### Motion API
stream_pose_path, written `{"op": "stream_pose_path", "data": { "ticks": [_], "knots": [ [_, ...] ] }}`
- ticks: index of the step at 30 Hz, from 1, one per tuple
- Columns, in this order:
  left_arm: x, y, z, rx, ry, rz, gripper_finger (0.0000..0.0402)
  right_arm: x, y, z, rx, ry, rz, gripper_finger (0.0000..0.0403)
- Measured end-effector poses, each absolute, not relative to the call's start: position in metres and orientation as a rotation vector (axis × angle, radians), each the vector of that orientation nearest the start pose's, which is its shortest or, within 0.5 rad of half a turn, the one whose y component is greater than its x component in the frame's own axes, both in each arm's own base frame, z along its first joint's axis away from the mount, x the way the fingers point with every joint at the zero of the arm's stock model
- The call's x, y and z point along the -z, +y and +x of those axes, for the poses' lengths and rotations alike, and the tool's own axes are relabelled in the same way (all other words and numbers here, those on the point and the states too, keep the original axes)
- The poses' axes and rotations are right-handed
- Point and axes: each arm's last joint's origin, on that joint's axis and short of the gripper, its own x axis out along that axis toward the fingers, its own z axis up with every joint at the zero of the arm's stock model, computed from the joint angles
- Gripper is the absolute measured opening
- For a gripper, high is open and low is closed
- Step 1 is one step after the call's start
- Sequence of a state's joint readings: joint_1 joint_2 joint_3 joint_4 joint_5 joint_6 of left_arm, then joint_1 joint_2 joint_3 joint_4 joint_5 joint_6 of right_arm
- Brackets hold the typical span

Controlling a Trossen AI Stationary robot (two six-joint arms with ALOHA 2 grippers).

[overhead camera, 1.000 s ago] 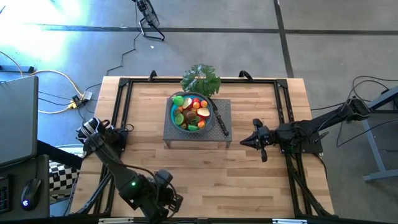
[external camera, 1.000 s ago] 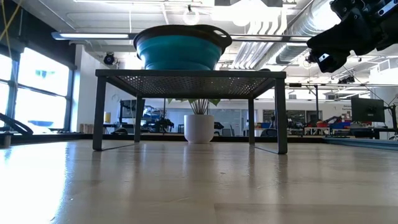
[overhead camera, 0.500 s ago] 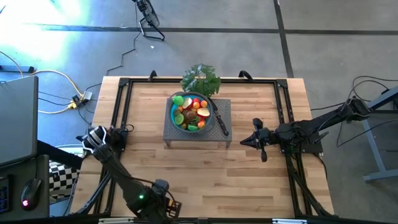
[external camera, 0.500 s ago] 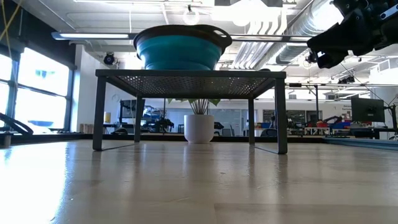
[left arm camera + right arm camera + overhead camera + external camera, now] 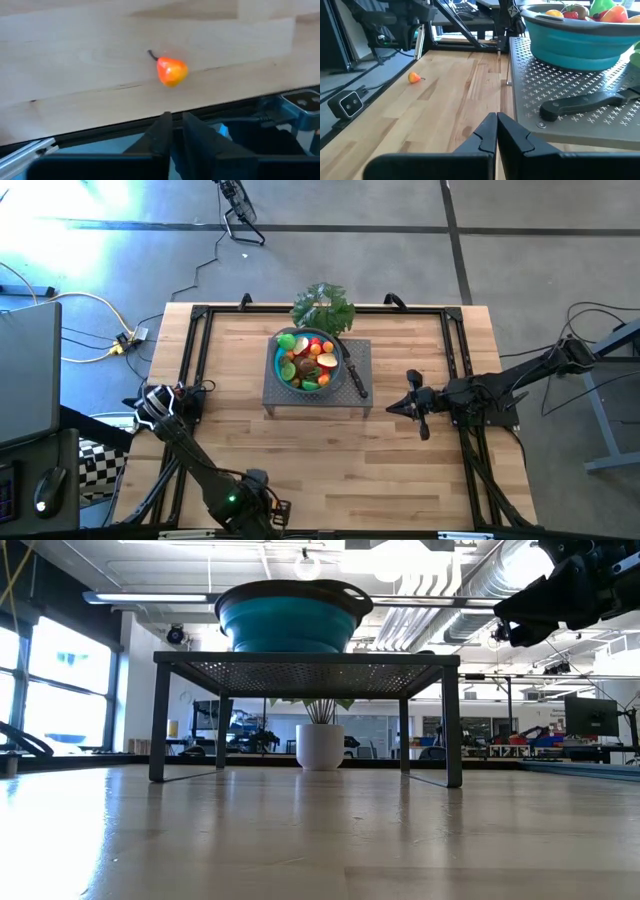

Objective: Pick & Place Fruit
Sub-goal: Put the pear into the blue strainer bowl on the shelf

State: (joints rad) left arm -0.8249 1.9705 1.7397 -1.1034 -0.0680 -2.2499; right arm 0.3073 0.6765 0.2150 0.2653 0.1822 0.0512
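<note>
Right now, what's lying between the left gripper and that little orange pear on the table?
Only bare wood and the table's dark edge rail. In the left wrist view, the left gripper points at the orange pear, with nothing else between them.

Bright, even overhead light, window glare on floor [image 5: 60,240], slight wrist-view blur.

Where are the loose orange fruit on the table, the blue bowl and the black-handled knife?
loose orange fruit [image 5: 172,71], left wrist view, middle of its body.
blue bowl [image 5: 575,42], right wrist view, its outer wall.
black-handled knife [image 5: 580,104], right wrist view, middle of the handle, lying on the perforated metal stand [image 5: 535,80].
</note>
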Motion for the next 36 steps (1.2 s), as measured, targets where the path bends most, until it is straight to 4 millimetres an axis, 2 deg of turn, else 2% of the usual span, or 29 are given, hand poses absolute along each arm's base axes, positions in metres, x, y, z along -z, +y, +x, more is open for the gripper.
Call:
{"op": "stream_pose_path", "data": {
  "ticks": [6, 12, 17, 20, 27, 36],
  "knots": [
    [-0.253, -0.290, 0.270, -0.931, 1.179, -1.288, 0.0131, -0.195, 0.042, 0.149, -0.122, 0.193, -0.001, 0.0004],
    [-0.240, -0.294, 0.275, -0.952, 1.182, -1.264, 0.0222, -0.195, 0.042, 0.149, -0.124, 0.192, -0.025, 0.0004],
    [-0.227, -0.303, 0.282, -0.887, 1.195, -1.247, 0.0271, -0.195, 0.042, 0.149, -0.123, 0.191, -0.027, 0.0004],
    [-0.219, -0.306, 0.286, -0.872, 1.195, -1.242, 0.0283, -0.195, 0.042, 0.149, -0.122, 0.191, -0.027, 0.0004],
    [-0.202, -0.309, 0.289, -1.016, 1.150, -1.321, 0.0284, -0.195, 0.042, 0.149, -0.123, 0.191, -0.042, 0.0004],
    [-0.177, -0.313, 0.293, -1.081, 1.136, -1.290, 0.0284, -0.195, 0.042, 0.149, -0.124, 0.190, -0.045, 0.0004]
  ]
}}
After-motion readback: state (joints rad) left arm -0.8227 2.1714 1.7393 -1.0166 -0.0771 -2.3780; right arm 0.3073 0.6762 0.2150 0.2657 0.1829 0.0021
